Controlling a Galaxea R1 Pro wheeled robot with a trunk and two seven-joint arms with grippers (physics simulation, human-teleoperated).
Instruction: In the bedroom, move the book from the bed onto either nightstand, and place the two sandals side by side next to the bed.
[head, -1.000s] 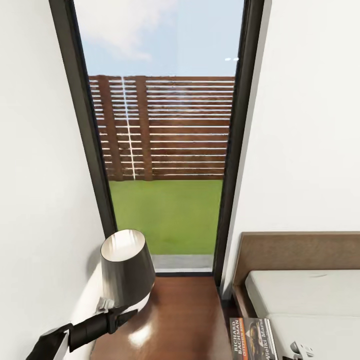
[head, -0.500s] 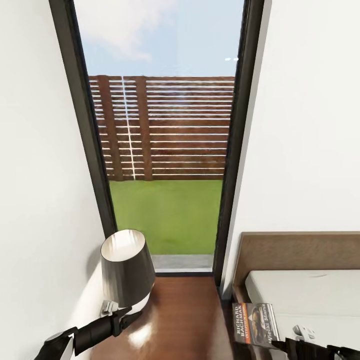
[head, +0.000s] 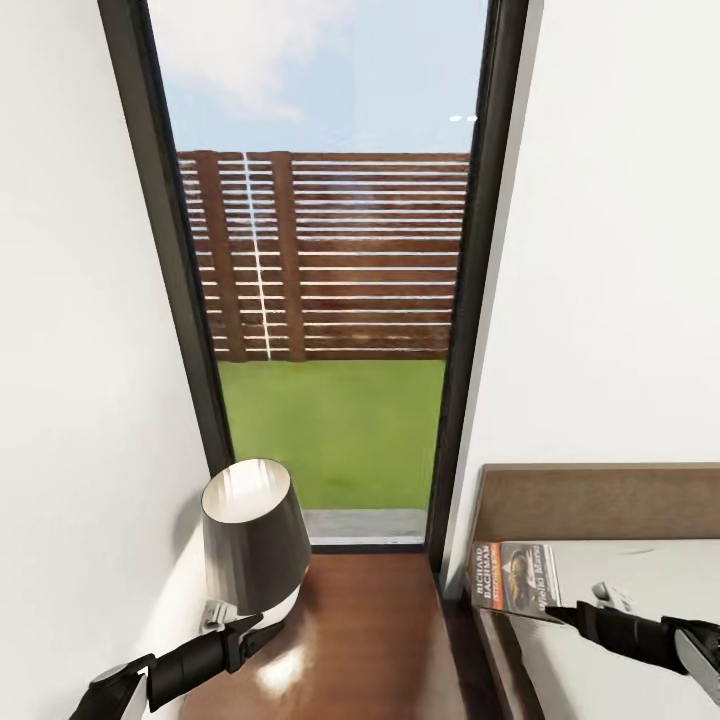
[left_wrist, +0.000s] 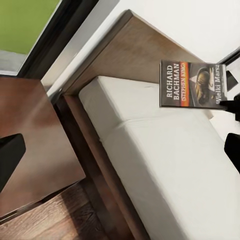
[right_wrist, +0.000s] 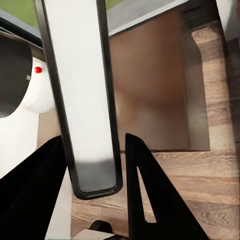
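The book (head: 515, 577), dark with an orange band and "Richard Bachman" lettering, hangs tilted above the head end of the bed (head: 640, 585). My right gripper (head: 558, 611) is shut on its near edge. In the right wrist view the book (right_wrist: 82, 95) stands edge-on between the two black fingers (right_wrist: 150, 195), above the nightstand (right_wrist: 150, 85). The left wrist view has the book (left_wrist: 192, 84) in front of the headboard and over the pale mattress (left_wrist: 165, 165). My left gripper (head: 262, 630) hovers open over the nightstand (head: 370, 630), next to the lamp. The sandals are out of view.
A lamp (head: 255, 530) with a dark shade stands on the nightstand's left side against the white wall. A tall black-framed window (head: 330, 300) behind it looks onto grass and a slatted fence. The brown headboard (head: 600, 503) meets the right wall. Wood-plank floor (right_wrist: 220, 150) lies beside the nightstand.
My right gripper has risen with the book, carrying it off the mattress toward the headboard and tilting it. The left arm has barely moved since half a second ago.
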